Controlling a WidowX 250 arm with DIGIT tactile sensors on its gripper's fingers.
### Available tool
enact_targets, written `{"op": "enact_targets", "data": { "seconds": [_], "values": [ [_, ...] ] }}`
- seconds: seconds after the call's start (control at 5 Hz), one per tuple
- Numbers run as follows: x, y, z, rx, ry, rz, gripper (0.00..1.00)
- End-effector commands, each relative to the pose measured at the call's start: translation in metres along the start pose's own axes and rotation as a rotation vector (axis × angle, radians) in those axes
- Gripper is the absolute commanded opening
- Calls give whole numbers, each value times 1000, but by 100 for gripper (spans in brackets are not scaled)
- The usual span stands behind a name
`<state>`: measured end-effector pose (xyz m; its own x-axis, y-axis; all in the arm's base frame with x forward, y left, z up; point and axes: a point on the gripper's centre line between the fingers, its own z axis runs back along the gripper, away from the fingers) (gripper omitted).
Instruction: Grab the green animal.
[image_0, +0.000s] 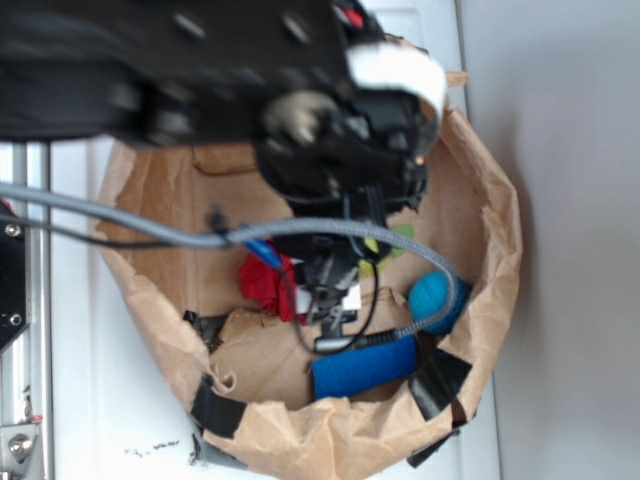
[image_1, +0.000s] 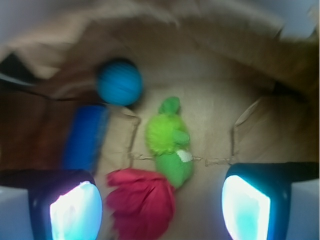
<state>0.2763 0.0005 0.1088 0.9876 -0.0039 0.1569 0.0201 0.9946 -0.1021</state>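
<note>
The green animal (image_1: 170, 142) lies on the brown paper floor of the bag, its fuzzy yellow-green body in the middle and its smooth darker green parts at both ends. In the wrist view it sits above the gap between my fingers. My gripper (image_1: 160, 206) is open and holds nothing, with its pale pads (image_1: 75, 212) at the bottom corners. From outside, the gripper (image_0: 330, 292) hangs inside the bag. There the arm hides all but a sliver of the green animal (image_0: 398, 240).
A red ruffled cloth ball (image_1: 142, 205) lies between my fingers, touching the animal's lower end. A teal ball (image_1: 119, 82) and a blue cylinder (image_1: 85, 137) lie to the left. The crumpled paper bag's wall (image_0: 490, 230) rings everything, and grey cables (image_0: 120, 215) cross it.
</note>
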Motion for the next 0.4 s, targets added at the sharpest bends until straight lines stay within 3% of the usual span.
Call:
{"op": "enact_targets", "data": {
  "seconds": [0.0, 0.2],
  "values": [
    [13, 5, -37, 69, -79, -15, 100],
    [19, 8, -57, 116, -80, 8, 100]
  ]
}}
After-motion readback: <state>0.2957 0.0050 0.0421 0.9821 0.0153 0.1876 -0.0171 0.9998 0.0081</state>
